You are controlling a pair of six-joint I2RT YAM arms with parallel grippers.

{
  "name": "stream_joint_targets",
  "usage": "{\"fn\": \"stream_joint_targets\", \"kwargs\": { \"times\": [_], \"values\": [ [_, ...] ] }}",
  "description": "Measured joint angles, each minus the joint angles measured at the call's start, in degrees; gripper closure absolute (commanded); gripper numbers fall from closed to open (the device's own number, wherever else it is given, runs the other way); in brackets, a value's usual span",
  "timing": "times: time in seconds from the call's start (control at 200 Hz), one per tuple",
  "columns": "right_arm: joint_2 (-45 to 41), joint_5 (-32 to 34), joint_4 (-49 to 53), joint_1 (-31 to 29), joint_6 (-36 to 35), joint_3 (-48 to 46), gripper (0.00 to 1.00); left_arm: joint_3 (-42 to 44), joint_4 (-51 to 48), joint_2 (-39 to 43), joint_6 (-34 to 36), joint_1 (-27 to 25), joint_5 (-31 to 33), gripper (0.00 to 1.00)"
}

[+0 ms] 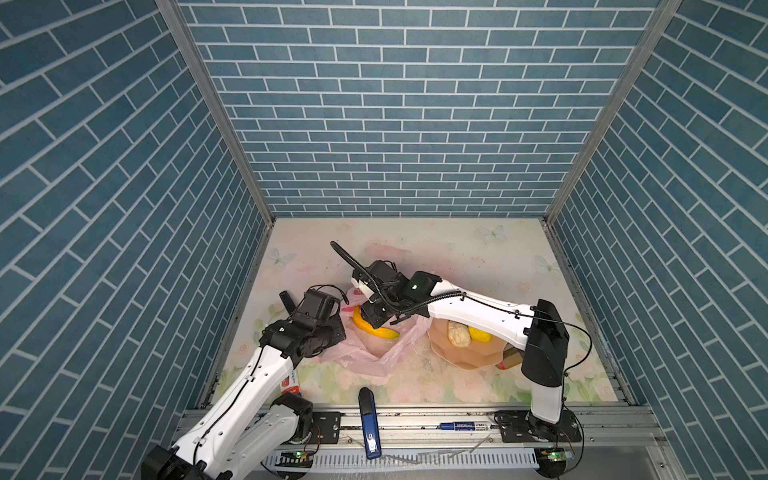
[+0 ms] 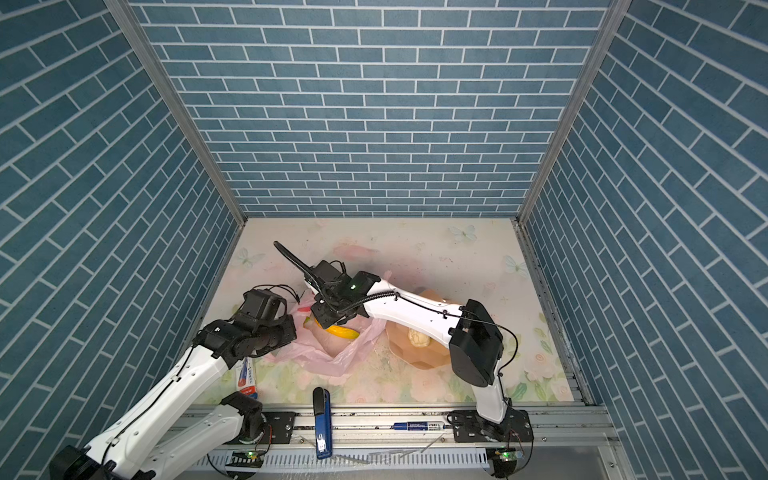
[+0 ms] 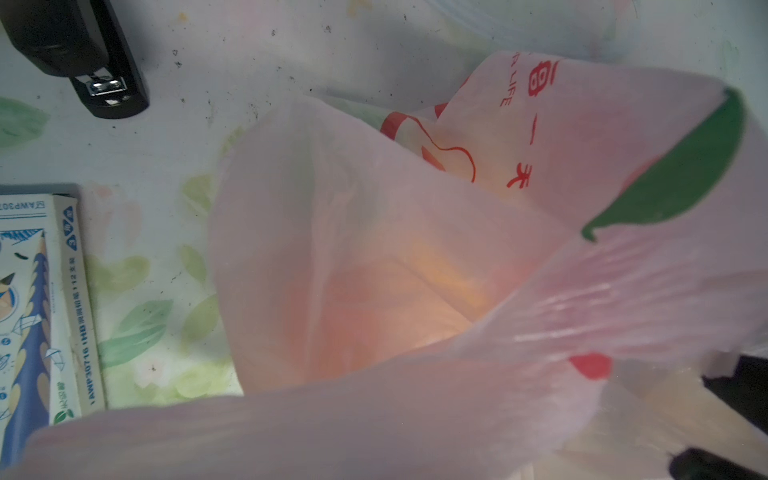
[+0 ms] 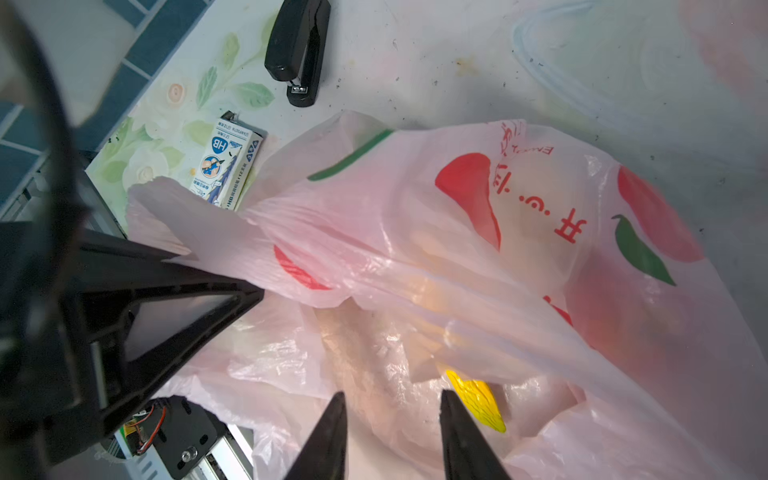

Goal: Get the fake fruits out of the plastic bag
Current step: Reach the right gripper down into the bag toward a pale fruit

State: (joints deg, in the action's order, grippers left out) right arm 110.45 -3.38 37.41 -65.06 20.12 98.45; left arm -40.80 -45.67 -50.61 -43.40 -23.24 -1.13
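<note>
Blue stapler (image 1: 369, 424): lying on the front rail, well apart from both sets of jaws. A marker pen (image 1: 467, 425) is lying on the same rail.

Right jaws: standing partly open and gripping nothing, hanging over the mouth of the plastic bag (image 4: 415, 232). In the right wrist view both black fingers (image 4: 328, 440) are showing with a clear gap between them.

Banana (image 4: 478, 401): yellow, lying inside the bag's mouth just beside the outer face of one right finger, not between the two. In both top views the banana (image 1: 376, 330) is peeking out directly beneath the right jaws.

Left jaws: closed tight, pinching a strip of the bag's edge and drawing the film taut away from the right jaws.

Other bag contents: red and orange glows are showing through the film beyond the right jaws, and I cannot tell which fruits they are.

Plate (image 1: 461, 353): peach-coloured, sitting on the desk (image 1: 415, 257) to the right of the right jaws, under the right forearm. It is carrying a cream ball (image 1: 458, 333) and a yellow ball (image 1: 480, 334) side by side.

Pencil box (image 4: 226, 166): lying near the left jaws, just beside the bag.

Black stapler (image 4: 297, 54): lying further out, beyond the left jaws.
</note>
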Motion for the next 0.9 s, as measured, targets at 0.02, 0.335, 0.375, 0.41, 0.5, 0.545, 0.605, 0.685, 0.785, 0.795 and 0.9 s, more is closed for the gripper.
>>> {"fn": "stream_joint_targets", "kwargs": {
  "times": [0.02,0.335,0.375,0.41,0.5,0.545,0.605,0.685,0.785,0.795,0.9],
  "values": [
    [0.1,-0.1,-0.1,0.0,-0.3,-0.1,0.61,0.0,0.0,0.0,-0.2,0.0,0.0,1.00],
    [5.0,-0.9,-2.3,1.7,-4.5,-2.4,0.56,2.3,0.6,1.8,-2.5,0.0,0.6,1.00],
    [5.6,-0.9,-2.5,2.1,-4.7,-2.4,0.53,3.0,0.9,2.5,-2.8,0.0,0.5,1.00],
    [6.0,-1.0,-2.7,2.4,-4.9,-2.4,0.52,3.6,1.4,3.2,-3.1,0.0,0.5,1.00],
    [6.8,-0.9,-3.8,2.9,-4.8,-2.4,0.46,4.8,2.8,5.2,-3.8,0.0,0.3,1.00],
    [7.3,-0.6,-4.5,3.1,-4.4,-2.4,0.45,5.2,3.3,5.9,-4.0,0.0,0.1,1.00],
    [8.1,0.2,-5.6,3.3,-3.7,-2.4,0.42,5.5,4.1,6.3,-4.2,0.0,-0.2,1.00],
    [9.5,1.7,-7.0,3.4,-2.4,-2.4,0.38,6.0,5.4,6.4,-4.3,0.0,-0.8,1.00],
    [11.3,4.1,-8.4,3.5,-0.7,-2.3,0.35,6.8,7.4,6.2,-4.3,0.0,-1.9,1.00],
    [11.4,4.2,-8.5,3.5,-0.5,-2.3,0.34,6.8,7.5,6.1,-4.4,0.0,-2.1,1.00],
    [13.1,6.7,-8.8,3.7,1.1,-1.4,0.30,7.0,9.6,5.0,-4.4,0.0,-3.3,1.00]
  ]
}}
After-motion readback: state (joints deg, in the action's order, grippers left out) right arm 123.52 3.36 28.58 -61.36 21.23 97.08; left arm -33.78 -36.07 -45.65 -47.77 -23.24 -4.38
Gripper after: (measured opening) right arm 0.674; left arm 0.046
